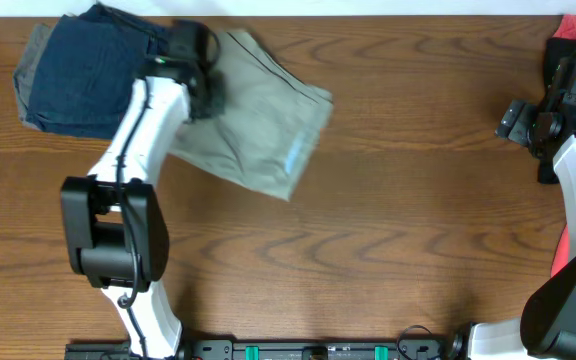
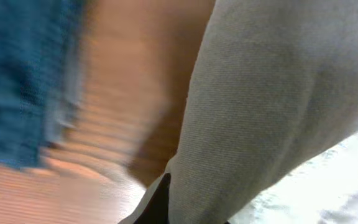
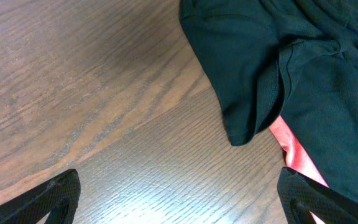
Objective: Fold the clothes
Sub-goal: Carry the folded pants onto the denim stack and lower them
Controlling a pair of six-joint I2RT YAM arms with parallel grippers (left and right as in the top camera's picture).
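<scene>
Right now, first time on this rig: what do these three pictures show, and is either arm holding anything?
Two robot arms work at a wooden table. The overhead picture looks down from above; the others come from a camera on each wrist. The left gripper holds up the khaki shorts, beside folded navy garments; its blurred view is filled with that fabric. The right gripper is open over bare wood, holding nothing, near a dark garment lying on red cloth.
</scene>
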